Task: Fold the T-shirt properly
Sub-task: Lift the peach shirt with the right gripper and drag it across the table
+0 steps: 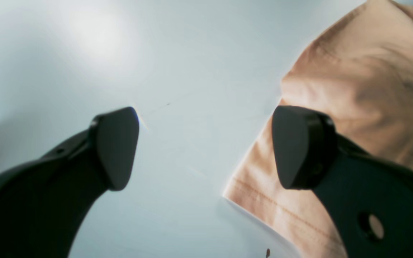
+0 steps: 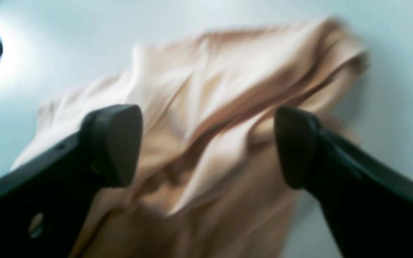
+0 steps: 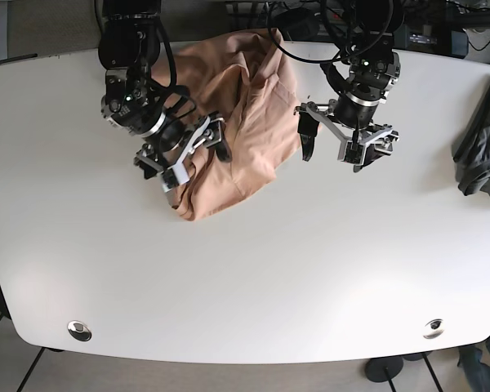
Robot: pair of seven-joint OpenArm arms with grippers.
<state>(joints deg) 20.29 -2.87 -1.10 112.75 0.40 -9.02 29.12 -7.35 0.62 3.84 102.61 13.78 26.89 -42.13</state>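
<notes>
Hovering with both jaws spread, left gripper (image 3: pixel 348 140) beside and right gripper (image 3: pixel 182 152) over the crumpled T-shirt (image 3: pixel 238 122) lying upper centre on the worktop (image 3: pixel 253 269), likely just starting, needing edges pinched and cloth spread flat first.

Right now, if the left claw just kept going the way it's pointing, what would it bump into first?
Most likely the bare white table: the open left claw points down at it, with the peach T-shirt edge under only one finger. Depth is unclear.

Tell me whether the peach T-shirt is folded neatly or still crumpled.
Crumpled. The T-shirt lies bunched on the table, with uneven creases and overlapping layers; both grippers hover open, the right above it and the left beside it.
</notes>
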